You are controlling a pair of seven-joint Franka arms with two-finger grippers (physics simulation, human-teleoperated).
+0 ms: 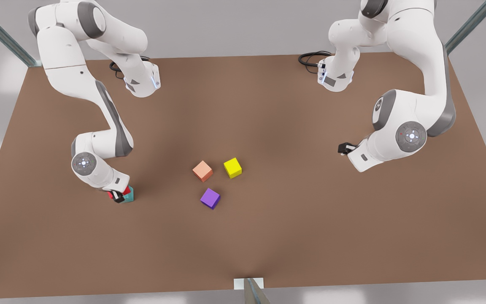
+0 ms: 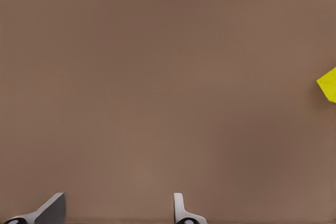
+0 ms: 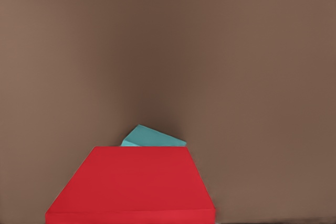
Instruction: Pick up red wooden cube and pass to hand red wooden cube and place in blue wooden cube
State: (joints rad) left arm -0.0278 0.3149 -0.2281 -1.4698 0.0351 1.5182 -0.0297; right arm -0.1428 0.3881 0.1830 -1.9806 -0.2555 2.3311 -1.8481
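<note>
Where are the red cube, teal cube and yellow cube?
red cube (image 3: 131,182), right wrist view, middle of its large top face.
teal cube (image 3: 153,138), right wrist view, the sliver showing past the red cube.
yellow cube (image 1: 233,167), front view, centre of the cube.

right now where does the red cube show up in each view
Front view: the red wooden cube sits at the right gripper, on the front view's left, against the blue wooden cube.
Right wrist view: the red wooden cube is close up, with the blue wooden cube just behind it.
Left wrist view: not in it.
Shared landmark: the blue wooden cube.
</note>
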